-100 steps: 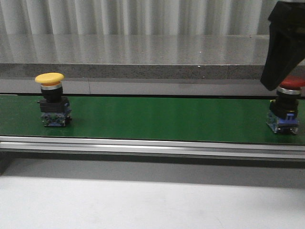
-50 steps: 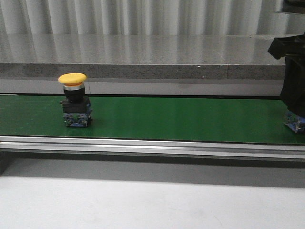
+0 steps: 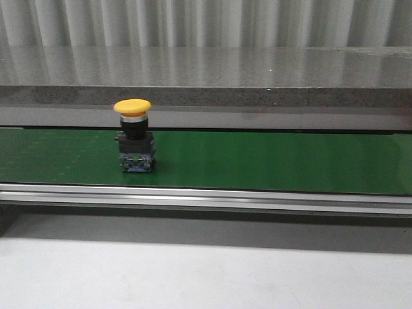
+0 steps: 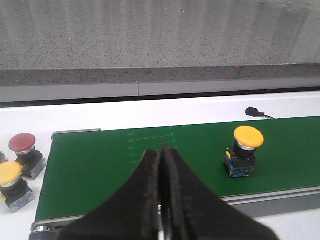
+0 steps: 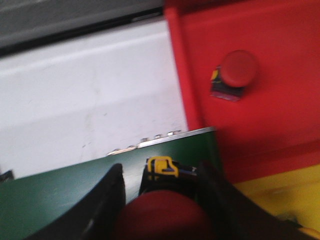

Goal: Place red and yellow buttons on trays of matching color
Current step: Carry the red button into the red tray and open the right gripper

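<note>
Red tray (image 5: 280, 125) holds one red button (image 5: 235, 72); the yellow tray (image 5: 280, 197) lies beside it. Only the right wrist view shows these, and the right claw (image 5: 160, 195) clamping a second red button (image 5: 162, 217). On the belt (image 3: 270, 161) stands a yellow button (image 3: 134, 136). Left claw (image 4: 161, 165) is closed, empty.

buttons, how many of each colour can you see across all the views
Yellow mushroom-head push buttons: 3, one in the yellow tray, one on the green conveyor belt at, one off the belt end at.
Red mushroom-head push buttons: 3, one beside that yellow one, one in the red plastic tray at, one between the right tool's fingers at.
Total: 6
</note>
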`<state>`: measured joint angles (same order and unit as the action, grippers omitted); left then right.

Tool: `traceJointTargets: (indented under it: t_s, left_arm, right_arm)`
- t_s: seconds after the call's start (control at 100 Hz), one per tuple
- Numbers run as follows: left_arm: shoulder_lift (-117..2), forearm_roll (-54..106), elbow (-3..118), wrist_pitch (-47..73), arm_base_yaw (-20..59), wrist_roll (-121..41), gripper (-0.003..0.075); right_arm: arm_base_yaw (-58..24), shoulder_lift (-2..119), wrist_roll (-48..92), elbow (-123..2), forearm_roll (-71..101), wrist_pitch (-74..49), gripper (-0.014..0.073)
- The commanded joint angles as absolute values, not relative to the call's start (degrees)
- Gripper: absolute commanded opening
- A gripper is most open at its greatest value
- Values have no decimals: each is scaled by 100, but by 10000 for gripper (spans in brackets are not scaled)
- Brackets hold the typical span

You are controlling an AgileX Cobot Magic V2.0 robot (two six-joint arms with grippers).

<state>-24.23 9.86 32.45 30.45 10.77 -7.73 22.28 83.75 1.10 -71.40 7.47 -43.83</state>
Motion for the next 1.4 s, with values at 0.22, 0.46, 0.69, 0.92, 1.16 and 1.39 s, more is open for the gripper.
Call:
traceJointTargets:
  t_s: [0.22,0.46,0.69,0.92,1.16,1.39]
  left_arm:
    - [-2450,1081,3395,2627,1130,-786,-20]
    - [-2450,1081,3395,2627,1130,-786,-20]
    - [-2450,1081,3395,2627,1130,-786,-20]
    - [-2450,1081,3395,2627,1130,-786,-20]
    - [-2450,1081,3395,2627,1130,-786,-20]
    - [-2450,1081,3395,2627,1130,-786,-20]
  right_arm:
    - [3177,9153,-309,-7394,745,-3686,71]
    - [3179,9913,-309,-7394,785,-3165,71]
    - [3179,10486,-309,-7394,785,-2832,72]
    - [3179,10512,-309,-7394,791,-2673,365]
    - [3179,9829,-309,-7216,784,-2416,490]
    - [3092,8601,-309,-6365,798,-2294,490]
